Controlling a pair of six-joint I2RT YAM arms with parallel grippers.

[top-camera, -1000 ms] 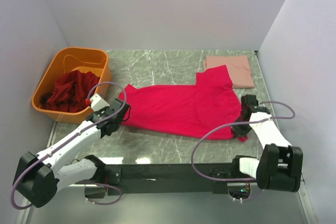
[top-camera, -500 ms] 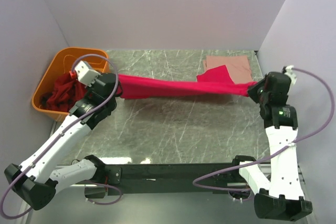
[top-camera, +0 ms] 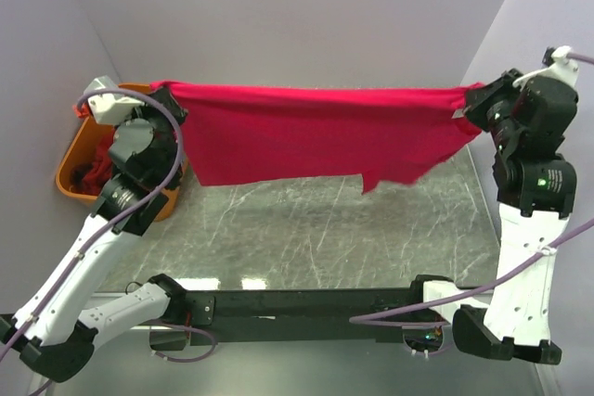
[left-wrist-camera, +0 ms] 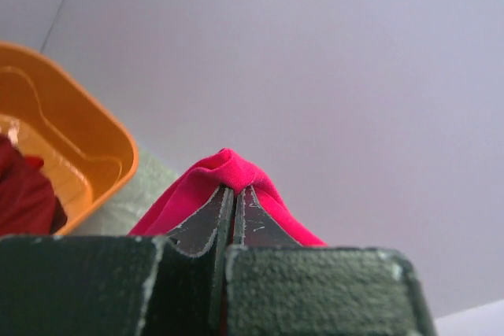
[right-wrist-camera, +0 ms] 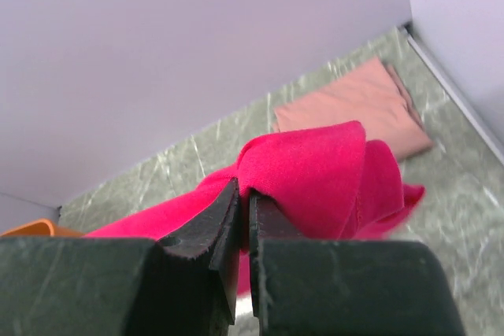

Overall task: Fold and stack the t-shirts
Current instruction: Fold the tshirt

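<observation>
Crimson-pink t-shirt (top-camera: 306, 136) hangs stretched well above the counter (top-camera: 306, 234) because my left pincer (top-camera: 163, 99) and right pincer (top-camera: 473, 105) each clamp one end, which I judge spreads it flat for folding.

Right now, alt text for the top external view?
Two robot arms hold a crimson-pink t-shirt stretched wide in the air above a green marble table. The left gripper pinches one end and the right gripper the other. An orange tub holding dark red cloth sits at far left, partly behind the left arm.
</observation>
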